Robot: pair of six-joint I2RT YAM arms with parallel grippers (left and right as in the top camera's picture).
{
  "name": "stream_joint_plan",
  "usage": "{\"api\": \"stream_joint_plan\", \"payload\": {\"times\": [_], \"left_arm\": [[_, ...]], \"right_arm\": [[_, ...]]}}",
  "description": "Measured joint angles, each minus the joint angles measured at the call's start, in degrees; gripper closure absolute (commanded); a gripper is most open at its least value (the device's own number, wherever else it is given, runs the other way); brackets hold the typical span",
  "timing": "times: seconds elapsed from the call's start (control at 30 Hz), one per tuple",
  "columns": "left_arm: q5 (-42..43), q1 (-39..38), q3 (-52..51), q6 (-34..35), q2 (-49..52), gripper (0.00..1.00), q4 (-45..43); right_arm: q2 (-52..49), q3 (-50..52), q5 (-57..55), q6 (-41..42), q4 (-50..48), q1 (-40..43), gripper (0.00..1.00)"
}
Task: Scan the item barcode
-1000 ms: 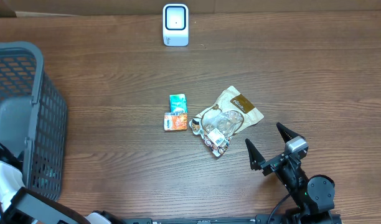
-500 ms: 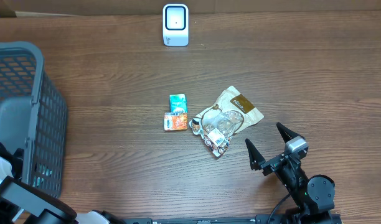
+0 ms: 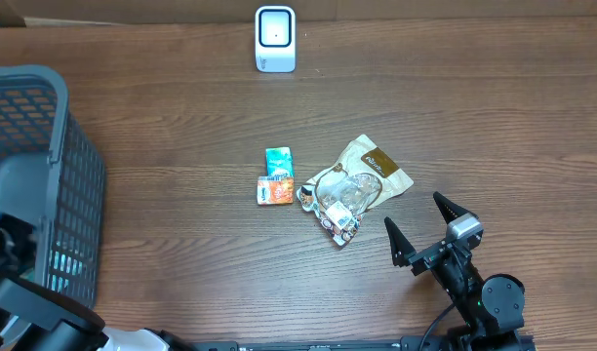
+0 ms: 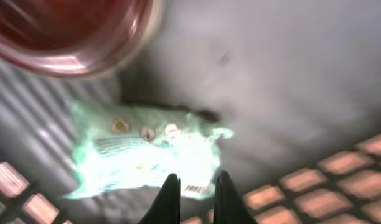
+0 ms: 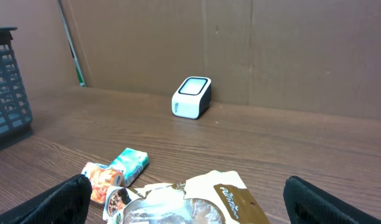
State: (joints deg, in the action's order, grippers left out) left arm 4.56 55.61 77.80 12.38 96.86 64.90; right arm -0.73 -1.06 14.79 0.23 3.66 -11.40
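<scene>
Overhead, a dark grey mesh basket (image 3: pixel 79 185) is seen at the table's 9 o'clock edge, and the left arm (image 3: pixel 30 307) is reached down into it from about 7 o'clock. In the left wrist view, the left gripper (image 4: pixel 197 182) is seen closed, its two dark fingertips pinched together above the near edge of a pale green packet (image 4: pixel 141 152), where a small white label is shown. The packet lies on the basket's floor, blurred, with a round red object (image 4: pixel 72 31) just beyond it at 11 o'clock. Near the middle of the wooden table (image 3: pixel 181 117), a teal packet (image 3: pixel 278 160) and an orange packet (image 3: pixel 275 191) are laid touching, the teal one at 12 o'clock of the orange one. Just beside them at 3 o'clock, a tan pouch (image 3: pixel 377 164) with a clear crinkled window is laid. A white scanner (image 3: pixel 275 39) is stood upright at the table's 12 o'clock edge, well apart from the packets. At 5 o'clock, the right gripper (image 3: pixel 412 209) is held with its jaws spread wide, nothing between them, near the pouch but not touching it.
</scene>
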Motion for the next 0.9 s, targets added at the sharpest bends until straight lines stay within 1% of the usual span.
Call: {"api": "stream_joint_plan", "payload": {"times": [0.1,0.2,0.23,0.3,0.33,0.37,0.47,0.6,0.7,0.8,0.9], "left_arm": [[1.05,0.00,8.57,0.76,-2.21,0.96,2.58],[1.57,0.00,14.03,1.01,-6.49,0.96,3.04],[1.77,0.00,15.04,1.01,-8.15,0.87,2.89],[2.14,-0.02,16.28,1.22,-11.50,0.65,3.13],[2.14,-0.04,16.37,0.96,-12.00,0.59,3.52],[2.32,-0.13,16.31,1.27,-12.17,0.56,4.13],[2.32,-0.68,13.99,0.96,-11.26,0.53,4.28],[2.34,-1.62,6.19,0.35,-8.59,0.47,2.84],[2.10,-1.66,0.48,-0.79,-7.06,0.46,0.74],[0.90,-1.99,-2.71,-1.27,-5.88,0.45,-0.70],[-0.74,-2.08,-4.66,-1.90,-4.26,0.39,-1.81]], "right_arm": [[0.00,0.00,-0.02,0.00,0.00,0.00,0.00],[0.00,0.00,0.02,0.02,0.00,0.00,0.00],[0.00,0.00,0.02,0.02,0.00,0.00,0.00],[0.00,0.00,0.00,0.02,-0.02,0.00,0.00],[0.00,0.00,0.02,0.02,0.00,0.00,0.00],[0.00,0.00,0.02,0.00,0.00,0.00,0.00],[0.00,0.00,0.00,0.02,0.00,0.00,0.00],[0.00,0.00,0.02,-0.02,0.02,0.00,0.00],[0.00,0.00,0.00,0.00,-0.02,0.00,0.00],[0.00,0.00,0.02,0.02,0.00,0.00,0.00],[0.00,0.00,0.00,0.00,0.00,0.00,0.00]]}}
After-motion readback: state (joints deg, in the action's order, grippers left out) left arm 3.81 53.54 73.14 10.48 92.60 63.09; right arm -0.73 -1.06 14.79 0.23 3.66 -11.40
